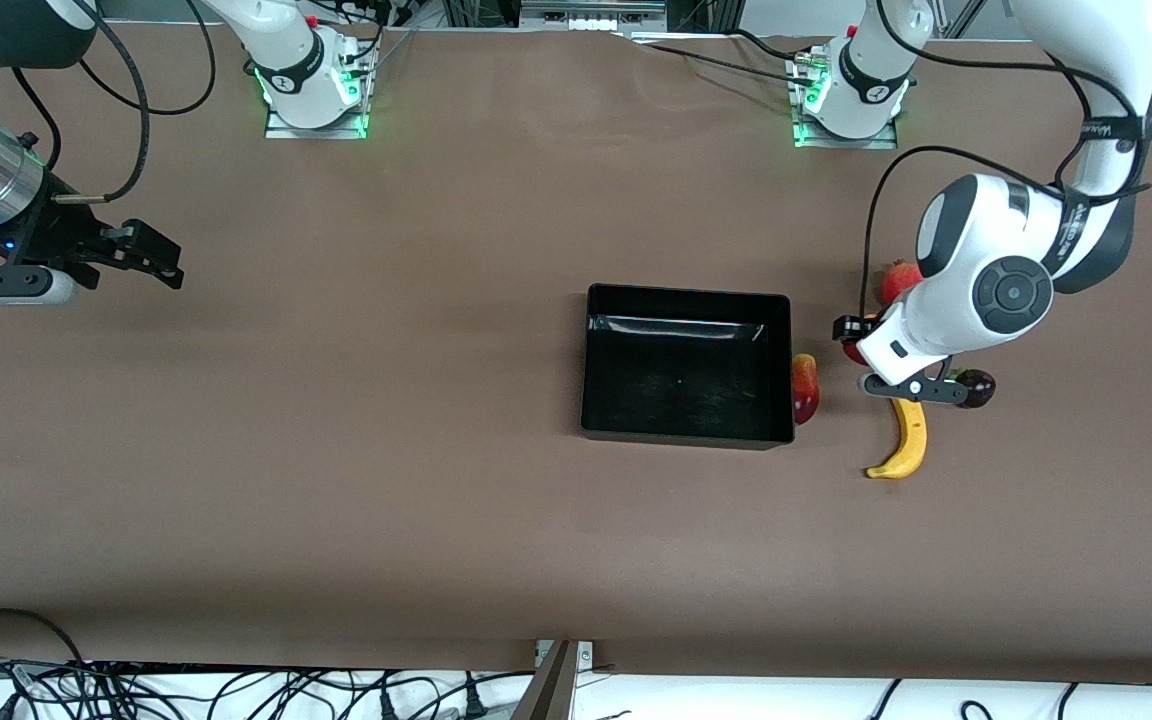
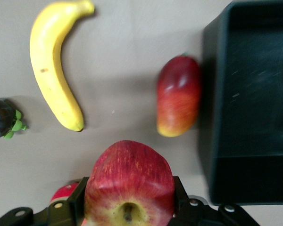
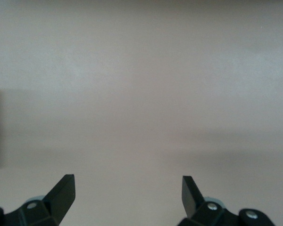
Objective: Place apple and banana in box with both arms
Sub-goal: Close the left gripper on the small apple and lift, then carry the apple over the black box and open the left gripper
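My left gripper [image 1: 864, 352] is shut on the apple [image 2: 129, 188], a red one with yellow streaks and a stem dimple, held between the two fingers well above the table. Only a sliver of the apple [image 1: 852, 351] shows under the arm in the front view. The banana [image 1: 908, 440] lies on the table beside it, nearer the front camera, and also shows in the left wrist view [image 2: 52, 66]. The black box [image 1: 686, 294] stands empty toward the table's middle, beside the apple; its wall shows in the left wrist view [image 2: 217, 94]. My right gripper [image 1: 161, 262] is open and empty over bare table at the right arm's end.
A red-yellow oval fruit [image 1: 805, 388] lies against the box's wall on the left arm's side [image 2: 178, 96]. A round red crowned fruit [image 1: 899, 278] sits farther from the front camera than the apple. A dark purple fruit [image 1: 976, 388] [image 2: 1, 117] lies beside the banana.
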Controlling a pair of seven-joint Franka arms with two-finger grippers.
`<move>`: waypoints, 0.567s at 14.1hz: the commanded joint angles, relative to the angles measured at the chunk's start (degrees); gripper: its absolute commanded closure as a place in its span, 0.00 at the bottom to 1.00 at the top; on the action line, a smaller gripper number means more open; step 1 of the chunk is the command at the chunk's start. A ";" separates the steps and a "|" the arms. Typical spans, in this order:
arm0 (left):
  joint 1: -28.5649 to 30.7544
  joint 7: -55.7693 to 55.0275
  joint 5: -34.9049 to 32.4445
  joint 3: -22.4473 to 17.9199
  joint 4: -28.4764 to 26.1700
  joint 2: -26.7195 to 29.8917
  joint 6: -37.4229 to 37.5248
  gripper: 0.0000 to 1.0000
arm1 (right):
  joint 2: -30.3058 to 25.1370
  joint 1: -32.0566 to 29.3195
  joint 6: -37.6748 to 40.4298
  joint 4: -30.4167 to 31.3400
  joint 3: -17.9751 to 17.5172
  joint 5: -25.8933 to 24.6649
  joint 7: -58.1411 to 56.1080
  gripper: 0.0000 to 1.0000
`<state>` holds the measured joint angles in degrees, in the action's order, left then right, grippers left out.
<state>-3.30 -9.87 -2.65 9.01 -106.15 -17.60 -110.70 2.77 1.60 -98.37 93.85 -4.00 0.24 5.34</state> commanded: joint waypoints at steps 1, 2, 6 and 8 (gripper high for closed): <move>-4.42 -11.35 -0.60 1.53 2.79 -1.47 1.72 0.79 | 0.57 -0.63 0.19 -1.21 -0.57 -0.51 0.72 0.00; -6.79 -16.62 -0.60 1.54 3.31 -1.82 1.55 0.79 | 0.57 -0.63 0.19 -1.21 -0.57 -0.51 0.72 0.00; -11.03 -25.90 -0.60 1.54 6.39 -8.05 -1.08 0.80 | 0.57 -0.63 0.19 -1.21 -0.57 -0.51 0.72 0.00; -11.73 -25.64 -0.78 1.54 6.21 -11.04 -1.88 0.79 | 0.57 -0.63 0.11 -1.21 -0.57 -0.51 0.72 0.00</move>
<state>-14.80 -35.02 -2.64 10.90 -102.36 -24.54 -112.45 2.77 1.59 -98.39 93.84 -4.00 0.24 5.36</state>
